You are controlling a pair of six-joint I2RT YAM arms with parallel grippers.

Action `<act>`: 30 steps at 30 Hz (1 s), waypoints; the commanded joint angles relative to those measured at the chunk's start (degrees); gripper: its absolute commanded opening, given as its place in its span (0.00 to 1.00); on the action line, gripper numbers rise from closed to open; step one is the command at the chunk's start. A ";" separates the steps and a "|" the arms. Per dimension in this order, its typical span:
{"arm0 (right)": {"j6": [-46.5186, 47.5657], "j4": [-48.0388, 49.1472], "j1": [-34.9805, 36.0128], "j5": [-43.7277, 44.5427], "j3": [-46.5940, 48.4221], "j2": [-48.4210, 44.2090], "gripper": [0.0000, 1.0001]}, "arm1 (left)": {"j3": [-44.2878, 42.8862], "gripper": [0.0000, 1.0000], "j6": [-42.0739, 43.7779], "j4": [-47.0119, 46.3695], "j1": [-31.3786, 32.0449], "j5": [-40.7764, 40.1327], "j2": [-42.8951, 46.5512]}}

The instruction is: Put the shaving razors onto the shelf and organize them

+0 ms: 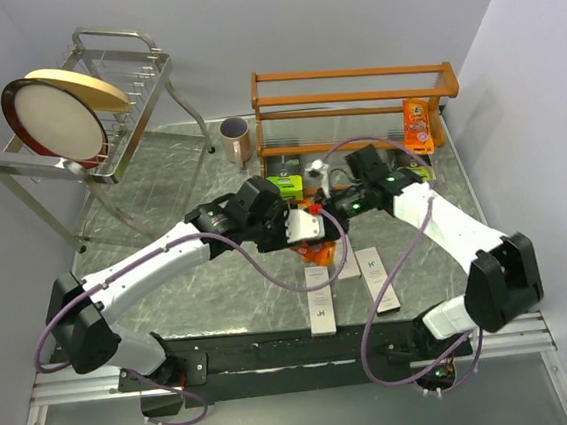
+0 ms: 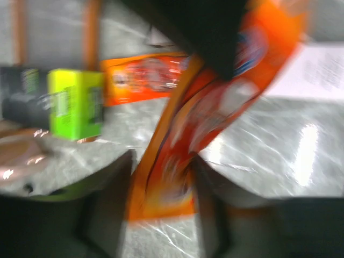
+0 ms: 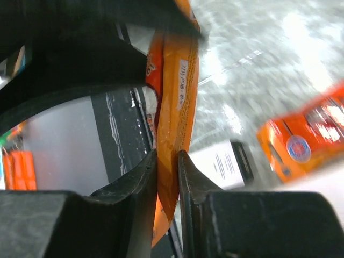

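Orange packet [image 3: 177,80] held over the middle of the table [image 1: 161,194], in front of the shelf [image 1: 350,72]; its long axis runs steeply, tilted, from one gripper to the other. Right gripper [image 3: 167,161] is clamped on the packet's flat faces at one end, jaws nearly together. The left gripper [image 2: 161,183] flanks the other end; its jaws are opening, not pressing. White boxes [image 1: 321,309] lie flat nearby

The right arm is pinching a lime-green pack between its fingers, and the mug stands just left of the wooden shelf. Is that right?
Not quite. The pack pinched by the right gripper is an orange packet, not a lime-green one; the right wrist view shows it clamped between the two dark fingers. The rest holds: the mug does stand just left of the wooden shelf.
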State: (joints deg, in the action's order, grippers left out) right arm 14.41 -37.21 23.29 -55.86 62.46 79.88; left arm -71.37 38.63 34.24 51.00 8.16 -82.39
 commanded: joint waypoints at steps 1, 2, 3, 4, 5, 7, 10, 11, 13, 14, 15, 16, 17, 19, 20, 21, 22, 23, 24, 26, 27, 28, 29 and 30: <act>-9.56 1.08 -10.61 -4.61 -4.52 -8.32 0.00 | -1.32 0.69 -10.66 -10.31 -3.36 -10.44 4.33; -14.11 4.31 -12.29 -4.96 -5.49 -9.55 0.00 | -0.79 0.78 -11.99 -13.99 -3.45 -11.14 5.21; -17.11 6.08 -15.17 -5.31 -6.37 -11.91 0.00 | 0.87 0.99 -13.92 -15.68 -3.45 -11.15 6.18; -19.66 8.10 -16.07 -5.14 -7.95 -13.15 0.00 | 1.84 0.99 -15.24 -17.52 -3.45 -10.89 7.93; -25.52 12.82 -17.04 -4.53 -8.66 -14.30 0.00 | 2.64 1.00 -16.38 -20.76 -3.45 -10.63 8.56; -31.61 18.55 -19.14 -2.78 -10.85 -17.20 0.00 | 3.70 0.99 -19.55 -21.84 -3.19 -8.70 9.00; -42.08 27.44 -21.70 1.70 -12.79 -19.05 0.00 | 2.30 1.00 -24.56 -22.20 -3.01 -8.69 6.81; -46.80 31.28 -22.32 4.15 -13.23 -19.32 0.00 | 1.60 0.99 -25.27 -21.76 -3.01 -7.47 5.93; -52.26 33.51 -23.02 7.50 -14.11 -19.41 0.00 | -0.43 0.99 -27.73 -21.06 -3.01 -7.20 3.65; -53.43 35.61 -24.42 10.21 -14.29 -19.23 0.00 | -0.95 1.00 -28.17 -20.97 -3.01 -6.24 3.03; -54.40 36.15 -24.69 11.37 -14.12 -18.27 0.00 | -1.92 0.99 -28.78 -20.97 -3.01 -5.97 1.98; -55.19 36.94 -24.96 12.08 -13.86 -17.74 0.00 | -2.19 0.99 -29.31 -21.40 -3.01 -5.79 1.53; -55.72 37.12 -25.31 15.13 -13.42 -16.61 0.00 | -2.36 1.00 -29.75 -21.67 -3.01 -5.79 1.36; -56.33 37.99 -25.66 18.05 -12.80 -15.72 0.00 | -2.80 1.00 -30.63 -22.28 -3.01 -5.62 0.74; -56.69 39.74 -25.84 19.37 -12.54 -15.19 0.00 | -2.98 0.99 -30.90 -22.37 -3.01 -5.61 0.57; -57.04 40.89 -26.01 21.12 -12.27 -13.80 0.00 | -3.16 0.99 -31.51 -22.46 -3.01 -5.53 0.22; -58.09 42.03 -26.10 21.57 -12.01 -12.91 0.00 | -3.24 0.99 -31.69 -22.64 -3.01 -5.44 0.13; -58.79 44.48 -26.10 21.84 -11.75 -10.73 0.00 | -2.98 0.99 -31.69 -22.72 -3.01 -5.44 0.04; -59.50 45.38 -26.28 22.36 -11.05 -9.66 0.00 | -2.98 0.99 -31.86 -22.73 -3.01 -5.35 -0.22; -61.17 48.09 -26.28 22.89 -10.25 -6.59 0.00 | -2.72 1.00 -31.95 -22.73 -3.01 -5.44 -0.31; -61.43 48.37 -26.28 23.24 -8.94 -5.53 0.00 | -2.72 0.99 -32.04 -22.73 -3.01 -5.09 -0.49; -61.78 48.81 -26.28 23.68 -8.32 -4.65 0.00 | -2.63 0.99 -31.95 -22.55 -3.01 -4.91 -0.40; -61.87 49.16 -26.28 23.86 -7.62 -2.55 0.00 | -2.46 0.99 -31.95 -22.55 -3.01 -4.82 -0.40; -61.88 48.99 -26.28 24.21 -6.13 -1.58 0.00 | -2.37 0.99 -32.04 -22.55 -3.01 -4.65 -0.40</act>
State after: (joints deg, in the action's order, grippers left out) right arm -44.91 5.15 -2.55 -34.76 50.41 75.02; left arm -71.83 8.01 13.96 47.88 1.80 -82.65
